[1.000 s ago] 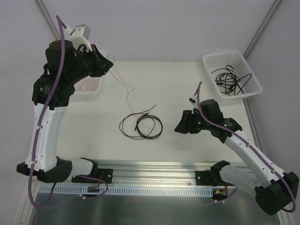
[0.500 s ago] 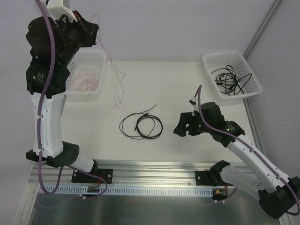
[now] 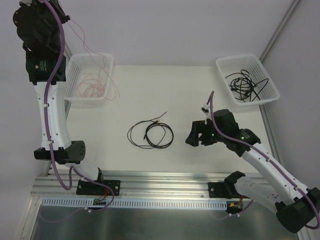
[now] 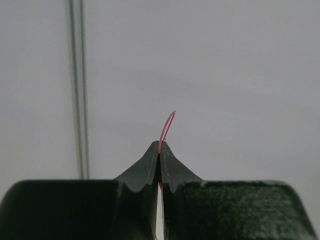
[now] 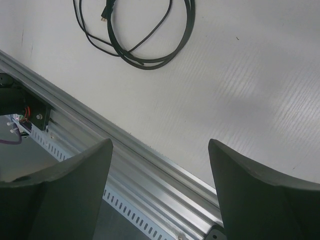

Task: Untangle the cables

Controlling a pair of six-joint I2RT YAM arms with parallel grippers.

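In the top view, the left tool (image 3: 59, 15) is sitting high at the upper left corner, and a thin red wire (image 3: 102, 61) is hanging from it, draping over the left basket (image 3: 108, 56), with its free tail trailing onto the surface (image 3: 200, 90) just beside the basket's near right corner. More red wire is lying pooled inside that basket. A black coil (image 3: 150, 134) is lying apart in the middle of the surface, and the right tool (image 3: 193, 136) is hovering low just to its right, not touching it. Further black cords (image 3: 242, 82) are resting in the right basket (image 3: 220, 62) at the far right. In the left wrist view, the left tool's fingers are pressing together on the red wire, a small loop of it poking up past the tips against a blank wall. In the right wrist view, the right tool (image 5: 160, 144) is standing wide apart and empty above the near edge, with the black coil at the top of the picture and the rail (image 5: 125, 147) running below. The step in hand looks like dropping the separated red wire into the left basket; doing it well probably means centring the tool over the basket and gathering the tail inward before letting go, so that nothing is left hanging outside the rim.
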